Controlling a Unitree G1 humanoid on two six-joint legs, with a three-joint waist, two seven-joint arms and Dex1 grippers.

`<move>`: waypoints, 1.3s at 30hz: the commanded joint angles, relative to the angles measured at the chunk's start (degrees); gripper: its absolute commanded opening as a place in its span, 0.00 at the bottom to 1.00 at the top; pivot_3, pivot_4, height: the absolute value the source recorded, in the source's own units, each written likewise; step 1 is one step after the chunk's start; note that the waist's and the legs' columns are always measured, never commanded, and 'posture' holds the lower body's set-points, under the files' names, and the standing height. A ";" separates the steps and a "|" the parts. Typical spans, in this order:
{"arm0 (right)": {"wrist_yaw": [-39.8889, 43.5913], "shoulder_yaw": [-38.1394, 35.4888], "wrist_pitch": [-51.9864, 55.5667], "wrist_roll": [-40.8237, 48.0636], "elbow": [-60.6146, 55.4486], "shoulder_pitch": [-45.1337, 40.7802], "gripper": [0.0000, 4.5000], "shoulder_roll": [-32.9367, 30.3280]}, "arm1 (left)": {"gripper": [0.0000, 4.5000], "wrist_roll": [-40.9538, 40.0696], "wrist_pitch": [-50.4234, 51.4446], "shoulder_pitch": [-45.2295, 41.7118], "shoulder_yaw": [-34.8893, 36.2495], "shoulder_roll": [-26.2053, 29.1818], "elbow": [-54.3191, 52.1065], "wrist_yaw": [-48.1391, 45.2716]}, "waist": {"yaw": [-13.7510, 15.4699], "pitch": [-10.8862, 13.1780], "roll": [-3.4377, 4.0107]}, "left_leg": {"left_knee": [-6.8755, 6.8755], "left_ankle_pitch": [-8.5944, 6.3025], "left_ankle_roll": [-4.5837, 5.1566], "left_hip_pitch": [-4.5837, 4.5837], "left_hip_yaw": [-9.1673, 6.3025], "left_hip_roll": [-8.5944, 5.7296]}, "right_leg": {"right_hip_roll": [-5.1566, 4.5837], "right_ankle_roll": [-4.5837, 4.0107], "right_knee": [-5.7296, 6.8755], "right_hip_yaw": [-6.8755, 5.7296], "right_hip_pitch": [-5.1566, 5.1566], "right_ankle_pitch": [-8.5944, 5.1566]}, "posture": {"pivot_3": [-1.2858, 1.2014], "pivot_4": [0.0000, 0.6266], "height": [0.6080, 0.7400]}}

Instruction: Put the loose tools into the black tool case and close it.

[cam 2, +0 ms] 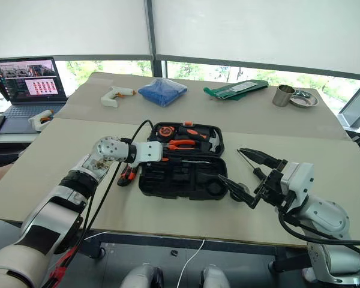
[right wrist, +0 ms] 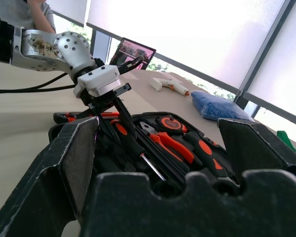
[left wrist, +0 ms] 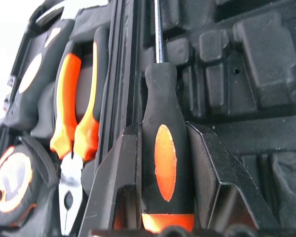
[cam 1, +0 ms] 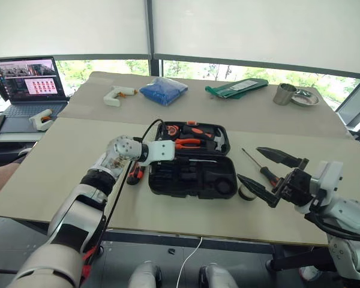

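Black tool case [cam 1: 192, 162] lies open mid-table, nearer the front edge. A screwdriver [left wrist: 160, 148] is pinched by its handle in the left gripper [left wrist: 163, 158], held over the case's moulded slots. Right gripper [cam 1: 270, 174] is spread wide, empty, near the table's right front edge. Screwdriver judged light, stiff; rubbery handle should be taken mid-grip, shaft too thin & slick. Another screwdriver [cam 1: 259, 168] and tape roll [cam 1: 247, 192] lie loose right of the case.

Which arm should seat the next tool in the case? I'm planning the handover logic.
Left. The left gripper is shut on a screwdriver directly over the open black tool case. The right gripper hangs open beside the case, holding nothing, near another screwdriver on the table.
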 commanded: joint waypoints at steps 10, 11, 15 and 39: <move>-1.17 -1.10 0.45 0.54 -3.01 1.10 1.00 0.43 | 0.22 2.23 2.77 -1.10 1.72 2.48 0.16 -0.14 | -0.07 0.00 0.00 | 0.00 0.00 0.00 0.04 -0.01 0.00 | 0.03 -0.06 0.08 0.02 0.00 0.03 | 0.52 0.24 0.99; -1.14 -1.08 0.48 0.55 -2.97 1.09 1.00 0.46 | 0.22 2.37 2.69 -1.00 1.64 2.89 -0.18 -0.56 | -0.07 0.00 0.00 | 0.02 0.00 0.00 0.04 0.00 0.00 | 0.02 -0.05 0.08 0.02 0.00 0.03 | 0.52 0.24 0.99; -0.85 -0.91 0.50 0.52 -2.28 0.51 1.00 0.42 | 0.22 2.95 2.36 -0.32 0.86 3.21 -0.75 -1.89 | -0.20 0.00 0.00 | 0.04 0.00 0.00 0.06 0.00 0.02 | 0.03 -0.03 0.11 0.04 0.00 0.03 | 0.52 0.24 0.99; 1.33 0.11 1.72 0.81 -1.11 0.23 1.00 0.96 | 0.23 -11.73 20.02 5.67 12.49 -6.14 -9.65 2.13 | -0.09 0.00 0.00 | 0.09 -0.01 0.03 0.12 -0.01 -0.04 | 0.03 -0.02 0.15 0.08 0.07 0.04 | 0.52 0.24 0.99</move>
